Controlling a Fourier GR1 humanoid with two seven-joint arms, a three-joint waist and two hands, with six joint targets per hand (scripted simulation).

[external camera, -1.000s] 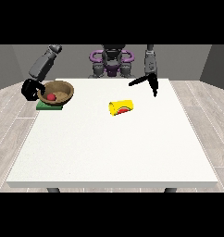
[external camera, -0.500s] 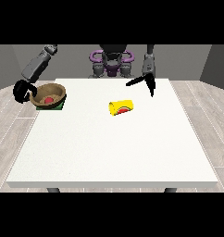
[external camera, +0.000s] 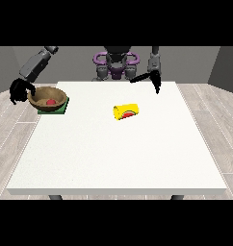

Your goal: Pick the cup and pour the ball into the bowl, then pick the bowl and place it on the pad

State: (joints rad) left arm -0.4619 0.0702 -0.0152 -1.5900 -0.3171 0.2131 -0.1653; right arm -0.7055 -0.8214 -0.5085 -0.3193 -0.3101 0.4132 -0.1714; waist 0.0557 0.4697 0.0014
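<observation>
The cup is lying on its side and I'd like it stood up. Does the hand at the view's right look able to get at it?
Probably yes. The hand at the view's right hangs above the table, with only bare tabletop between it and the yellow cup.

The bowl (external camera: 47, 98) at the table's (external camera: 118, 158) far left corner is covering most of the green pad (external camera: 62, 109); the ball (external camera: 50, 102) is showing too small for detail.

Large white table (external camera: 118, 158) on dark legs. Pale grey wood-plank floor (external camera: 214, 129) all round. Plain grey walls (external camera: 195, 62) behind; even light.
</observation>
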